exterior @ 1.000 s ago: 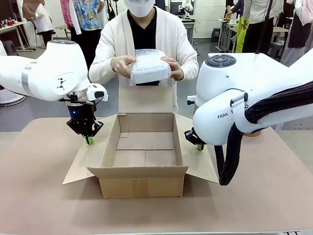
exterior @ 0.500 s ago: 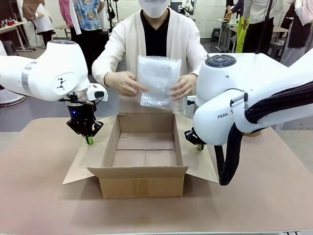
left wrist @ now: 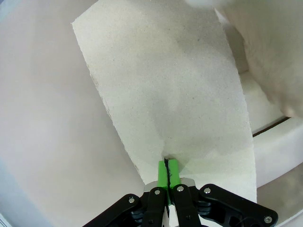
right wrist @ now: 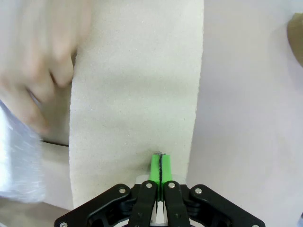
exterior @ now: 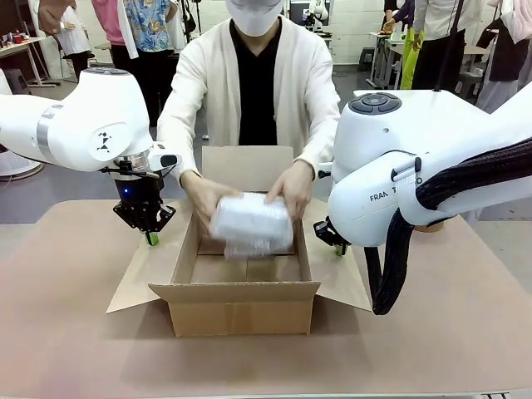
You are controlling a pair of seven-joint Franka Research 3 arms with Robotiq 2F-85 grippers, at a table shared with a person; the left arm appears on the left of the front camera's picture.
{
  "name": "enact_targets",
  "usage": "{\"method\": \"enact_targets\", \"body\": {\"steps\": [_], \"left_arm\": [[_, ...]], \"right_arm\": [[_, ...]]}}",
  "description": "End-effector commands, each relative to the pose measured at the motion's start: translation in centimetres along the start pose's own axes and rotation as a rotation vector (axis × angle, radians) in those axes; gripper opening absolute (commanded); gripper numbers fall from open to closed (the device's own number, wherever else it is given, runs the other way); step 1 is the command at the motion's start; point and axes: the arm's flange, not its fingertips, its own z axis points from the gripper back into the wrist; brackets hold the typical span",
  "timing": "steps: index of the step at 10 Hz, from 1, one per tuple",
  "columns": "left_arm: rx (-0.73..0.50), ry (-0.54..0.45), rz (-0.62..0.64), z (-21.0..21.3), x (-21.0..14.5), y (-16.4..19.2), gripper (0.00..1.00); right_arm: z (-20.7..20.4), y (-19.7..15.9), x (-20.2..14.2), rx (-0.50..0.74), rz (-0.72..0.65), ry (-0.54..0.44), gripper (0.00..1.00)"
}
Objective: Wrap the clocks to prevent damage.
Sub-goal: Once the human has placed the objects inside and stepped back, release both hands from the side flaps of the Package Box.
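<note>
Front view, nearest first: an open brown cardboard box (exterior: 245, 303) stands on the tan bench (exterior: 66, 341) with its side flaps splayed outward. The left pincer (exterior: 152, 238), green pads shut together and holding nothing, has its tip on the left flap (exterior: 150, 270). The right pincer (exterior: 341, 248), likewise shut and empty, rests on the right flap (exterior: 337, 278). Beyond them the person's hands (exterior: 204, 195) hold the clocks, a whitish pillow-like bubble-wrap bundle (exterior: 249, 224), in the box mouth at about rim level, smeared by motion blur. To do this step well, I judge both arms should pin the flaps flat and steady. That leaves the opening wide, so the bundle can settle level on the bottom without snagging a wall.
</note>
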Motion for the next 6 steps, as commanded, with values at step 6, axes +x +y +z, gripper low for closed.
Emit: {"method": "enact_targets", "body": {"steps": [6], "left_arm": [[0.002,-0.001,-0.003,-0.05,-0.05,-0.08,0.0]], "right_arm": [[-0.32,0.03,-0.18,-0.001,0.0,0.006,0.01]]}}
